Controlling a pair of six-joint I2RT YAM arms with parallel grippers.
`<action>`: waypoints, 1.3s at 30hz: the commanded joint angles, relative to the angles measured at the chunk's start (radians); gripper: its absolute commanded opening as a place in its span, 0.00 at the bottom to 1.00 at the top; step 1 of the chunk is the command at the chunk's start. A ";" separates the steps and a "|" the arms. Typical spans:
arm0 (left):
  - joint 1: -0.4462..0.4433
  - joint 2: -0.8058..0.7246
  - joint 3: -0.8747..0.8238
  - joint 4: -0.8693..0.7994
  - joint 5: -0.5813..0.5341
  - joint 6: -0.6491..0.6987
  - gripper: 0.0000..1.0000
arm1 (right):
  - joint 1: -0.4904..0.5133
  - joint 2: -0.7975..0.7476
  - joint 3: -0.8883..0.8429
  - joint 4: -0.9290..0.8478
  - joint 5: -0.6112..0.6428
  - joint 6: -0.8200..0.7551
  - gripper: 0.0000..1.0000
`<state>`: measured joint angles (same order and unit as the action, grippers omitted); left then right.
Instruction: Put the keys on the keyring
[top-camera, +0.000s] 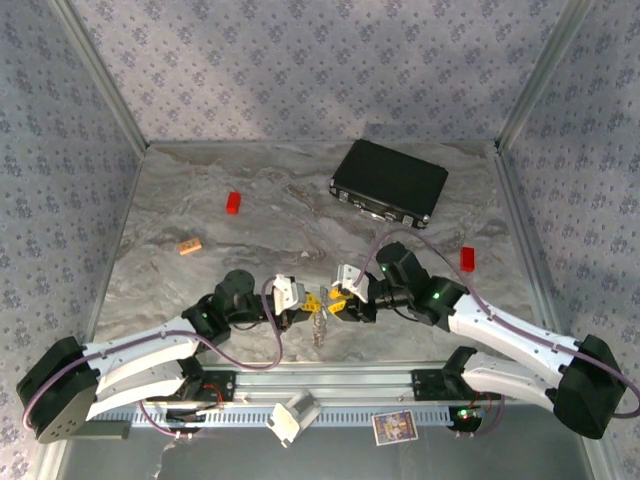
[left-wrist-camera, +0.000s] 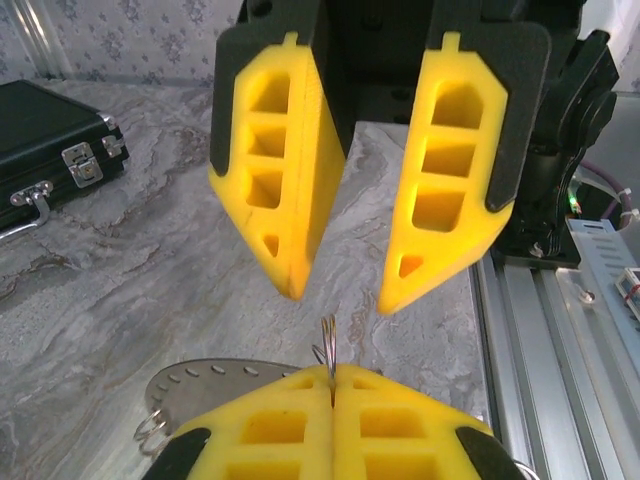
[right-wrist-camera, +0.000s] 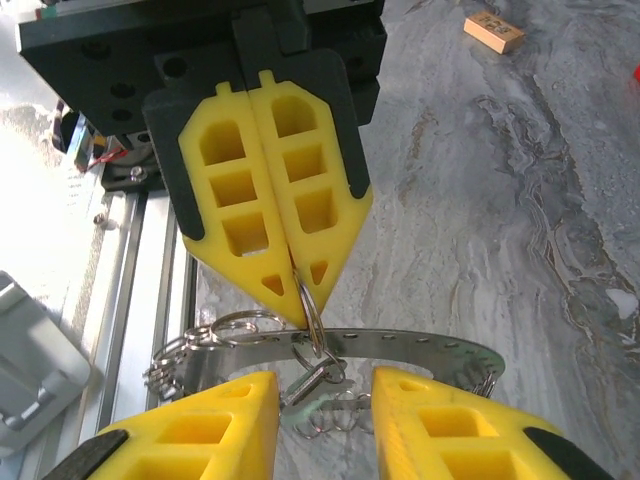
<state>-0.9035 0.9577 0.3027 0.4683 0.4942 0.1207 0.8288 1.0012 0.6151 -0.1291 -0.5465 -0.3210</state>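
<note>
From above, the two arms meet at 6 o'clock on the table (top-camera: 250, 280). The left gripper (top-camera: 300, 310) and right gripper (top-camera: 345, 303) stand tip to tip, with the keyring (top-camera: 320, 328) hanging just below the point where they meet. The case (top-camera: 390, 183) lies at 1 o'clock. One red block (top-camera: 233, 203) is at 11 o'clock and another (top-camera: 467, 259) at 3 o'clock. The tan block (top-camera: 189, 245) is at 9 o'clock. In the left wrist view, the left gripper (left-wrist-camera: 332, 372) at 6 o'clock is pressed tight, with a thin wire loop (left-wrist-camera: 327, 350) pinched between its tips. The keyring's flat band (left-wrist-camera: 200, 385) shows at 7 o'clock. The right gripper (left-wrist-camera: 340, 297) faces it from 12 o'clock, its jaws parted and bare. The case (left-wrist-camera: 50, 150) is at 9 o'clock. In the right wrist view, the left gripper (right-wrist-camera: 300, 312) comes down from 12 o'clock, clamped on the loop (right-wrist-camera: 314, 315), which links into the keyring (right-wrist-camera: 420, 350). The keyring is a curved, holed band fringed with small rings. The right gripper (right-wrist-camera: 325, 378) at 6 o'clock is moderately parted around a small clasp and touches nothing. The tan block (right-wrist-camera: 495, 30) sits at 1 o'clock.
</note>
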 joint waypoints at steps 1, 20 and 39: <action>-0.005 0.004 -0.002 0.113 0.024 -0.031 0.00 | -0.009 -0.021 -0.020 0.104 -0.022 0.069 0.31; -0.008 0.011 0.002 0.120 0.028 -0.036 0.06 | -0.012 0.036 0.020 0.101 -0.113 0.057 0.00; -0.008 -0.010 0.091 -0.144 0.006 0.076 0.21 | 0.068 0.146 0.236 -0.298 0.090 -0.171 0.00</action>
<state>-0.9054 0.9585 0.3645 0.3389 0.4831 0.1726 0.8856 1.1351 0.8074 -0.3542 -0.4896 -0.4500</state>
